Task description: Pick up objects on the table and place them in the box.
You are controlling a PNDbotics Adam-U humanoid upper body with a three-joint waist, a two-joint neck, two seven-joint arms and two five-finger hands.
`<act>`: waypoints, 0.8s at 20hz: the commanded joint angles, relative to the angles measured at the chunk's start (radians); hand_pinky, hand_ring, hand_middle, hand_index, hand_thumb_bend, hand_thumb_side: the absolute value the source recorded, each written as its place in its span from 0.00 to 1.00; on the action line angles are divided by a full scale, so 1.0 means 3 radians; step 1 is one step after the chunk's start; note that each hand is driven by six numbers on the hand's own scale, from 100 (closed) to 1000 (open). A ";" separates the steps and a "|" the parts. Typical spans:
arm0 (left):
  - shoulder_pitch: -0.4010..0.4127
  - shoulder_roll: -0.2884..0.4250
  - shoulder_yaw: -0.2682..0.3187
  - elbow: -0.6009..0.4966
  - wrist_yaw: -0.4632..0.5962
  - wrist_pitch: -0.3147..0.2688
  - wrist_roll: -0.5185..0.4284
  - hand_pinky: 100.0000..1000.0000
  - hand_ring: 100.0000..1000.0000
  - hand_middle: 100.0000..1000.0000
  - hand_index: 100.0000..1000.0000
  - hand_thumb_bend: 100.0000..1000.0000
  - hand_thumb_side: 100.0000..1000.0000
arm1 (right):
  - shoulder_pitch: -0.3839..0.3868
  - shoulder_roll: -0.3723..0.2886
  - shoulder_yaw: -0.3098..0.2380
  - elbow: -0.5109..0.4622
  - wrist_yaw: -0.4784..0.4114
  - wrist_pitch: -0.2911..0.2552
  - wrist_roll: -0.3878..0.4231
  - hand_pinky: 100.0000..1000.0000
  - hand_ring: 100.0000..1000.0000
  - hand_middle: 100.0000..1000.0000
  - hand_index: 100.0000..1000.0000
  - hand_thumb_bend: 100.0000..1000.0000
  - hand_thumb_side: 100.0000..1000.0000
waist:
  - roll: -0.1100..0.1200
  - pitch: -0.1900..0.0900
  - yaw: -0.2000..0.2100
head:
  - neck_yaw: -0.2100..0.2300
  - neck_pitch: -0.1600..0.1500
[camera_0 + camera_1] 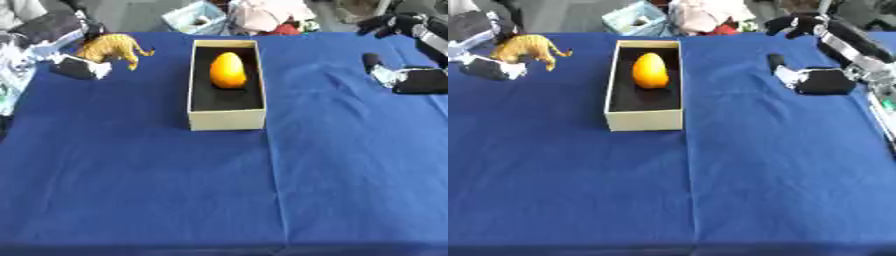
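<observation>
A blue cloth covers the table, and near its middle-top sits a long cream box with a black lining, its long side running from 12 to 6 o'clock. Inside it, toward the 12 o'clock end, lies an orange egg-shaped fruit — it rests on the lining, apart from the near end wall.

At about 10 o'clock from the box is a tan tiger figure, held in the air above the cloth and well apart from the box wall. The left hand is at the figure's 7 o'clock side, gripping it by its front end; I cannot tell how far its fingers are curled.

At 3 o'clock from the box, well apart from it, the right hand shows high over the cloth near the table's right edge — a dark palm with a pale part and one dark finger pointing toward 11 o'clock. It holds nothing; whether its fingers are relaxed or clenched I cannot tell.

Clutter lies beyond the far edge of the table.
</observation>
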 commanded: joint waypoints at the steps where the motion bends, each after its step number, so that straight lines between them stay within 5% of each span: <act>1: -0.0171 -0.0074 -0.0074 -0.0129 0.0040 -0.0027 -0.0059 0.50 0.41 0.35 0.58 0.00 0.40 | -0.0096 0.0002 0.0046 -0.0016 -0.0029 -0.0023 0.0084 0.80 0.91 0.73 0.88 0.00 0.49 | 0.0013 -0.0068 -0.0029 | 0.0030 0.0019; 9: -0.0356 -0.0564 -0.0268 0.0051 -0.0219 -0.0161 -0.0068 0.52 0.42 0.37 0.59 0.00 0.41 | -0.0226 0.0210 0.0266 0.0020 -0.0050 -0.0056 0.0322 0.79 0.92 0.72 0.86 0.00 0.56 | 0.0054 -0.0054 -0.0200 | 0.0119 -0.0015; 16: -0.0331 -0.0755 -0.0331 0.0288 -0.0472 -0.0294 -0.0048 0.53 0.43 0.38 0.60 0.00 0.41 | -0.0253 0.0291 0.0346 0.0048 -0.0061 -0.0063 0.0414 0.79 0.92 0.72 0.86 0.00 0.60 | 0.0053 -0.0022 -0.0283 | 0.0124 -0.0037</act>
